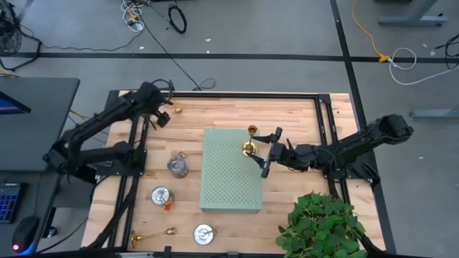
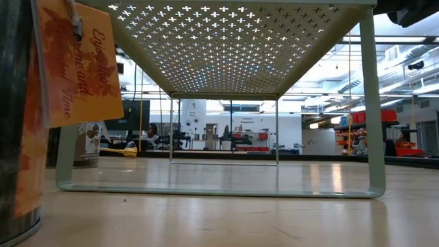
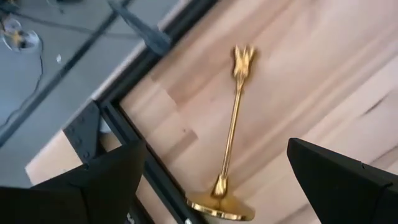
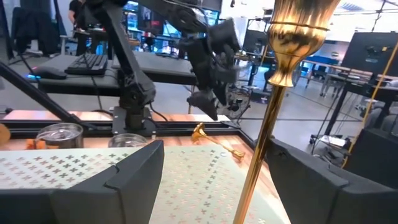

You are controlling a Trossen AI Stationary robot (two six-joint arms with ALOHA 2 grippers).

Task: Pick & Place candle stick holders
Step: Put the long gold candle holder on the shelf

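An orange tag [image 2: 81, 65] on a dark tin [image 2: 19, 116] bears script, possibly "Enjoy the…Time".

pale green cross-perforated board [image 1: 231, 169], gold holders [image 1: 152, 234]

A tall brass candle holder [image 4: 273, 93] stands upright between the spread jaws.

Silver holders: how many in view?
3 silver holders on the wood by the green board, in the high view: one beside its left edge, one lower-left of that, one below the board's lower-left corner. None looks hidden.
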